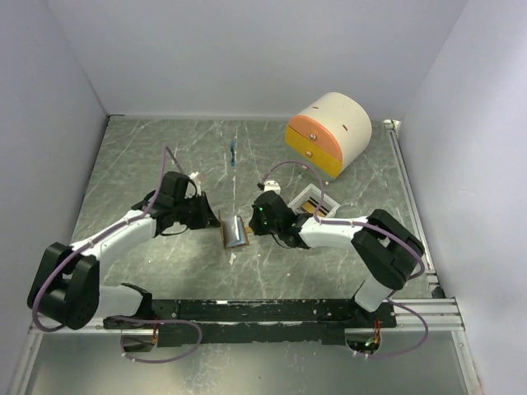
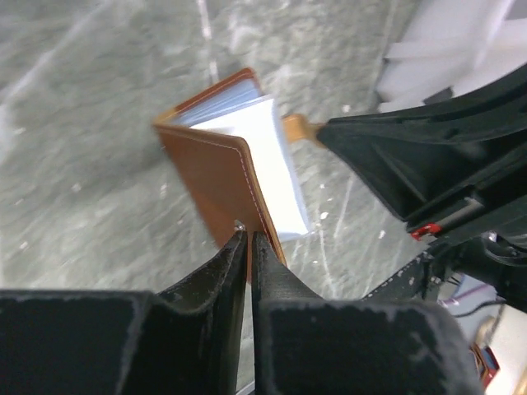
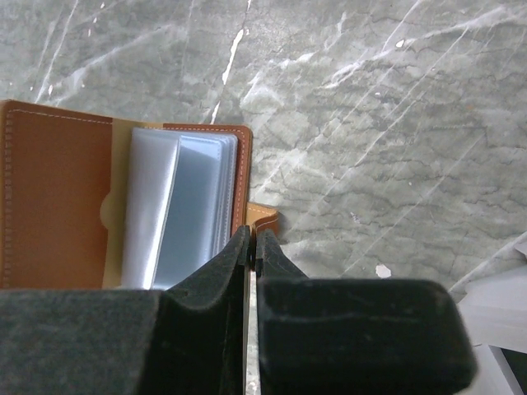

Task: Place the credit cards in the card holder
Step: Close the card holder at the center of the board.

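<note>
You are looking at a grey table (image 1: 140, 156) with white streaks like stone, shut in by plain white walls (image 1: 247, 49). The brown wallet (image 1: 235, 232) sits near the middle, between the two arms, spread partway open like a book. Your left pincer (image 2: 247, 237) is almost closed, with only a thin slit left, and it nips the edge of the wallet's brown cover. Your right pincer (image 3: 251, 239) is squeezed tight, and its tips hold the little tan strap (image 3: 263, 218) on the wallet's other side. Inside the wallet you see pale blue-grey pockets (image 3: 185, 206); you cannot tell if anything is in them.

Behind the right arm stands a round cream box (image 1: 328, 132) with an orange and yellow front. A white tray (image 1: 315, 200) lies just beside the right pincer, and the arm covers part of it. A small blue thing (image 1: 234, 154) lies well apart at the back, too small to make out. Purple cables (image 1: 284, 169) loop over both arms. In the left wrist view the right pincer is a big black blur on the right, and the wallet is a bit blurry too
</note>
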You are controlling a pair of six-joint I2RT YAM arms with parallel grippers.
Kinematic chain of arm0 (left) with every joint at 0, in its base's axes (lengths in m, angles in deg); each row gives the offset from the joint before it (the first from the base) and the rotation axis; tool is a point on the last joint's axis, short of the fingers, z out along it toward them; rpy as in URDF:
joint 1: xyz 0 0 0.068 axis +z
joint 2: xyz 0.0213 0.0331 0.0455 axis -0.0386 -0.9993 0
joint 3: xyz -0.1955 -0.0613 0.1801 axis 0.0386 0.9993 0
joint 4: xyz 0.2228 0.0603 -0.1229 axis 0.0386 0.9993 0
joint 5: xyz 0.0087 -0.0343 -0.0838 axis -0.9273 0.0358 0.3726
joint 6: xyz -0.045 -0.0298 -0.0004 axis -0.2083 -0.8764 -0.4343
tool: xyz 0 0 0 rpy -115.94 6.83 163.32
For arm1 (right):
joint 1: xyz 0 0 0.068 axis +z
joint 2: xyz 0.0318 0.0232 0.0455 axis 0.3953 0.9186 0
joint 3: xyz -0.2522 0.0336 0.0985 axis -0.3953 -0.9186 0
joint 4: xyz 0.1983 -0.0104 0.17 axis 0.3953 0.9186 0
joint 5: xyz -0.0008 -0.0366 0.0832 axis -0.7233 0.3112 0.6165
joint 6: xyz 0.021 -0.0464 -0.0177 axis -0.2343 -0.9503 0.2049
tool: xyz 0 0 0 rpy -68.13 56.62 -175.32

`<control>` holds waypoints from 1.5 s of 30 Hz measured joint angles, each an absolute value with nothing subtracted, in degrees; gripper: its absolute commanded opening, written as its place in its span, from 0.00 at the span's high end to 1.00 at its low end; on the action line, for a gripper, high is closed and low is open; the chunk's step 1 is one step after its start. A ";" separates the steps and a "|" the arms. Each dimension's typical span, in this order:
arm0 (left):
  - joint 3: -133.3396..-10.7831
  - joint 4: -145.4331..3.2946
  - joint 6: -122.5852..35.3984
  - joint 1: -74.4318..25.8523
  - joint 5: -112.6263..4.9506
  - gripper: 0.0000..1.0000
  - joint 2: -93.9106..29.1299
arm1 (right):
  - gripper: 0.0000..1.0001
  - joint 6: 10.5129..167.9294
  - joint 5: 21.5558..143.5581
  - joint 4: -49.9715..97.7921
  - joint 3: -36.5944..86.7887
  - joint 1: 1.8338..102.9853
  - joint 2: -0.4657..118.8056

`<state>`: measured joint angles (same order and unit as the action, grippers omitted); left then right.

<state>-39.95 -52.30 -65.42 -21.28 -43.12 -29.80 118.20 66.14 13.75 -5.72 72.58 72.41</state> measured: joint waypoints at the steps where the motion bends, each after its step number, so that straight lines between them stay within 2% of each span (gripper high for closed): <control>1: -39.84 -54.14 -65.47 -21.28 -41.39 0.81 -30.67 | 1.00 118.20 66.29 13.75 -5.72 72.58 72.33; 9: -38.39 -65.50 -66.65 -21.87 -33.54 0.80 -38.85 | 1.00 118.20 66.80 14.60 -5.78 72.58 71.41; 21: -37.76 -70.29 -66.97 -24.27 -33.94 0.80 -47.66 | 1.00 118.18 68.30 15.02 -5.52 72.58 69.94; 31: -38.70 -72.41 -66.97 -25.76 -33.91 0.80 -49.52 | 0.71 118.07 70.93 14.78 -3.49 72.58 73.51; 34: -38.70 -72.56 -66.97 -25.80 -33.89 0.80 -49.58 | 0.68 118.35 72.50 14.71 -3.49 72.58 73.70; 37: -38.68 -72.58 -66.95 -25.84 -33.91 0.80 -49.56 | 0.68 118.39 73.09 15.00 -3.49 72.54 73.53; 45: -38.68 -72.54 -66.86 -25.87 -33.91 0.80 -49.54 | 0.81 118.39 73.88 16.79 -4.06 70.61 67.17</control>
